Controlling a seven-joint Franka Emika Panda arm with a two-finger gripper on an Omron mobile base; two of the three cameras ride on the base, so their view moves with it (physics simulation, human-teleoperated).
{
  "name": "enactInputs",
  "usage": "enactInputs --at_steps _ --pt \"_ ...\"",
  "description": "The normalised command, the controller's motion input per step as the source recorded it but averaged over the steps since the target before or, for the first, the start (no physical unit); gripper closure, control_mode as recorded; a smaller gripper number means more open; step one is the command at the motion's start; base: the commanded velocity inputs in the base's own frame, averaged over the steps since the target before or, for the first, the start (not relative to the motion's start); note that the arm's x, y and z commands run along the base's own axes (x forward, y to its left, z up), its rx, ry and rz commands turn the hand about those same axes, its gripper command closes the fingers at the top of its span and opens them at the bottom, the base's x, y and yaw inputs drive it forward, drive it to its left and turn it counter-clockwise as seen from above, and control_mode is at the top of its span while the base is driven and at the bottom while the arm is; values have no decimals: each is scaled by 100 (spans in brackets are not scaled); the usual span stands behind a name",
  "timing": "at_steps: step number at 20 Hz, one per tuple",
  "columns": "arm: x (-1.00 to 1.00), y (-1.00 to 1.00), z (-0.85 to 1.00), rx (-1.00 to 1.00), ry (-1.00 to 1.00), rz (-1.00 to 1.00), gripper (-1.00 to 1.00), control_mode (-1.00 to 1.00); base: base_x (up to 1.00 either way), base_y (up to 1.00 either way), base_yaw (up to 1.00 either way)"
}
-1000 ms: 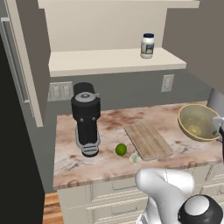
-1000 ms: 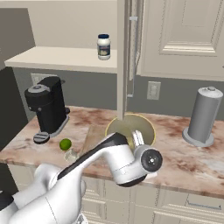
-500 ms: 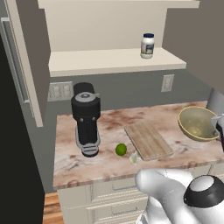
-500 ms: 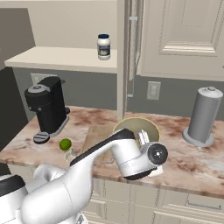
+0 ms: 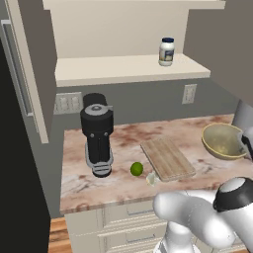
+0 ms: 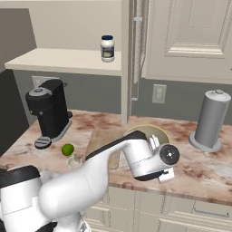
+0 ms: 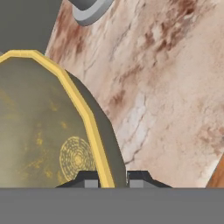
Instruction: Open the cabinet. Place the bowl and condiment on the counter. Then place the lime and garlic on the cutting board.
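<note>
on the counter (image 5: 197, 136), one bowl (image 5: 223, 140) with the tool (image 7: 113, 178) clenched on its rim, one lime (image 5: 137, 169).

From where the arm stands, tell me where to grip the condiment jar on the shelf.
Grip the jar around its white body, below the dark lid, coming level from the open front of the shelf. It stands upright and alone near the front edge, so fingers could likely close on either side.

Even, soft rendered light without glare. The counter (image 5: 123, 185) is bright and carries no visible shadows. The hand view is coarse and slightly blurred; both base views are sharp.
</note>
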Motion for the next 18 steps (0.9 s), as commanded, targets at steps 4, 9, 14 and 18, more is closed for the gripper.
enactInputs --at_steps 4,9,14,18 --pt "13 -19 -19 0 0 0 100 -100 0 0 0" --pt "14 -19 -11 0 0 0 100 -100 0 0 0" --pt "14 -18 -13 0 0 0 100 -100 0 0 0" --pt "13 -15 -16 0 0 0 100 -100 0 0 0"
